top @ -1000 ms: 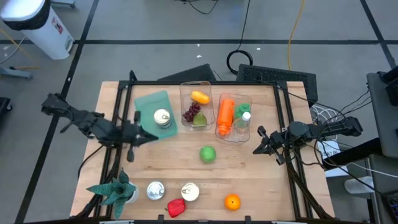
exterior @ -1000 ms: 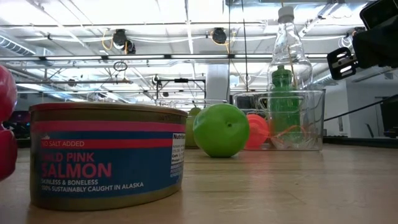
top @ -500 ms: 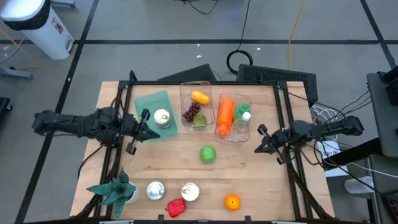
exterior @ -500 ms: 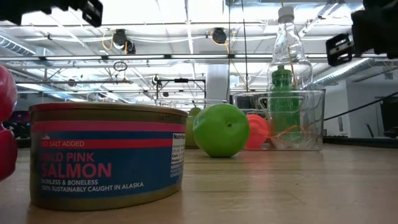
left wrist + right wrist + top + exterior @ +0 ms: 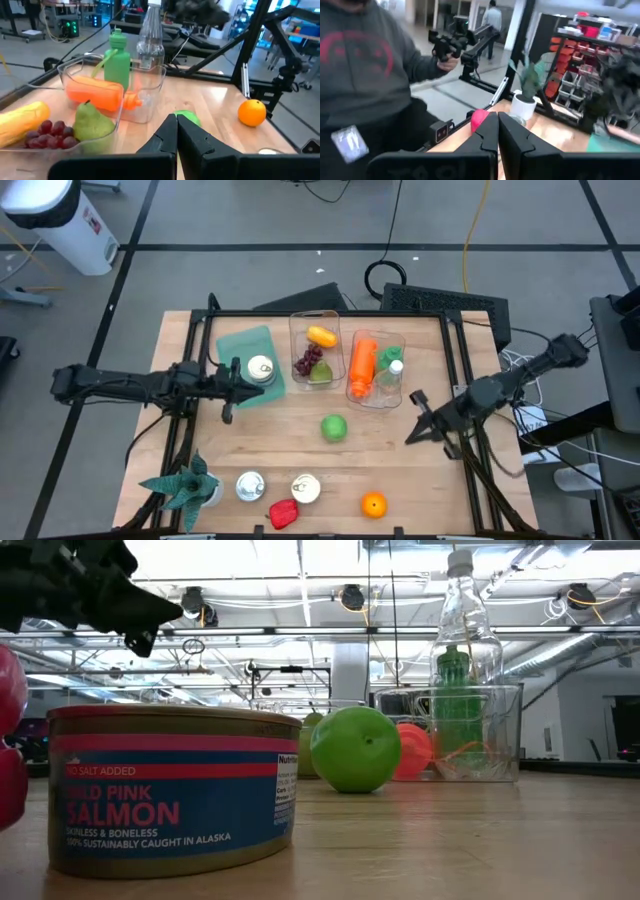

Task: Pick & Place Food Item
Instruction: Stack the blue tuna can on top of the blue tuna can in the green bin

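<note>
- The red pepper [image 5: 8, 740] is cut off by the low view's left edge; only a sliver shows.
- The salmon can [image 5: 172, 790] hides whatever lies behind it in the low view.
- The apple [image 5: 187, 118] is mostly hidden behind the left gripper [image 5: 176, 131] in the left wrist view.
- The banana [image 5: 22, 119] is cut by that view's edge.
- A round rim [image 5: 270, 151] at the same view's edge is too little to identify.
- The person [image 5: 367, 85] in the right wrist view is blurred and cut off.
- The far arm [image 5: 620, 85] there is a blur.
</note>
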Motion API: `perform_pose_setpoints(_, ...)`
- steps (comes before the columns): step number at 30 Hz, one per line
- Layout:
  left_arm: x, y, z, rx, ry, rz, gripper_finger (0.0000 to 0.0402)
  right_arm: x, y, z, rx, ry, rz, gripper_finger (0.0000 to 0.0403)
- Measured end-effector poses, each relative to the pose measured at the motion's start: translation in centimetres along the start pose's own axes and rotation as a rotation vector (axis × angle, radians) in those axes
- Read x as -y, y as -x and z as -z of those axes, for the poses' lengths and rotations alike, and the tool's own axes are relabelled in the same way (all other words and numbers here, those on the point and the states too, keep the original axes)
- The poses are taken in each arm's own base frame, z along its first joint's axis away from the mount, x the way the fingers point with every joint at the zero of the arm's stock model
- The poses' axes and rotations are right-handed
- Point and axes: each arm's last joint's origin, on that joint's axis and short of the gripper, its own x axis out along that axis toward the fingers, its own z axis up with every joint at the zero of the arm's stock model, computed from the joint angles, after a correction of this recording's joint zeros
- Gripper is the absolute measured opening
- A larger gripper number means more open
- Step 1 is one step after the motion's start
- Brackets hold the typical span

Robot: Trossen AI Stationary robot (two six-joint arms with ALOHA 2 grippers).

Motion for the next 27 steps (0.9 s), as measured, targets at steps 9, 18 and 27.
perform_pose_setpoints(9, 0.0, 0.0, 0.9, -0.020, 0.000, 0.010, 0.0008, -5.1, -12.2, -3.4, -0.349, 0.131, 0.026, 0.0000)
perform_pose_setpoints(18, 0.3, 0.0, 0.9, -0.014, -0.013, 0.022, 0.0005, -6.3, -22.4, 1.5, -0.601, -0.021, 0.144, 0.0000)
perform_pose_setpoints(27, 0.2, 0.0, 0.8, 0.001, 0.017, -0.026, 0.0015, -2.8, -25.8, 7.8, -0.711, -0.318, 0.045, 0.0000)
